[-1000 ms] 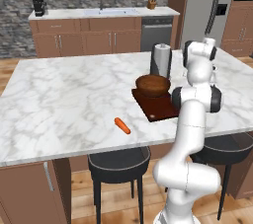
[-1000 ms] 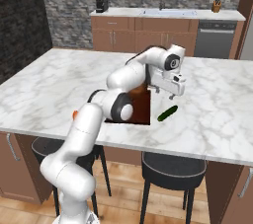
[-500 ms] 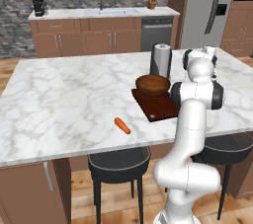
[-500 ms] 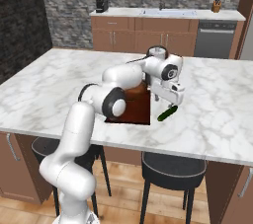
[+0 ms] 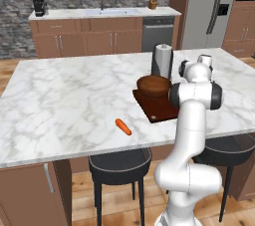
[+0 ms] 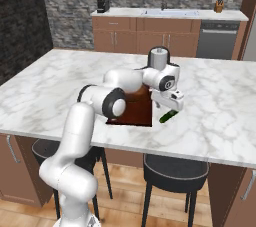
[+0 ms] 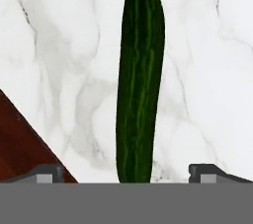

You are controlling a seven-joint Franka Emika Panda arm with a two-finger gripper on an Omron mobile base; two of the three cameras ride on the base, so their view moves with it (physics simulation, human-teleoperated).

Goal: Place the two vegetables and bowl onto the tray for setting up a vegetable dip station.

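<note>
We hold gripper point(image 7: 126, 171) wide open, empty, over cucumber point(image 7: 140, 77); we lower straight, keep it centred between jaws, avoid tray point(image 7: 20, 139) edge

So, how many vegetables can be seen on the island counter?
2. The carrot lies on the marble near the front edge, left of the tray. The cucumber lies on the marble just beside the tray's other side, under the open pincer. Others may be hidden behind the arm.
</note>
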